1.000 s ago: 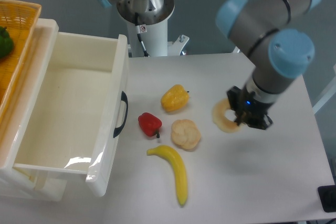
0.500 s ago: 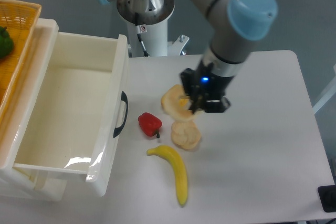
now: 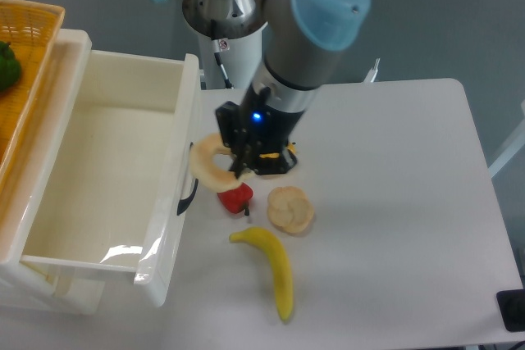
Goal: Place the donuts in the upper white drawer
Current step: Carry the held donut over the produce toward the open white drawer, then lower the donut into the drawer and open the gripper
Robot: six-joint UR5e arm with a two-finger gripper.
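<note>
The end effector [image 3: 239, 163] hides the yellow pepper [image 3: 289, 152] almost entirely.

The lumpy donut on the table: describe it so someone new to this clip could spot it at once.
Start at the white drawer standing open on the left and move right across the table, past the red pepper. The lumpy donut lies flat just above the banana. It is pale beige and bumpy with no hole, unlike the ring donut held in the gripper.
</note>
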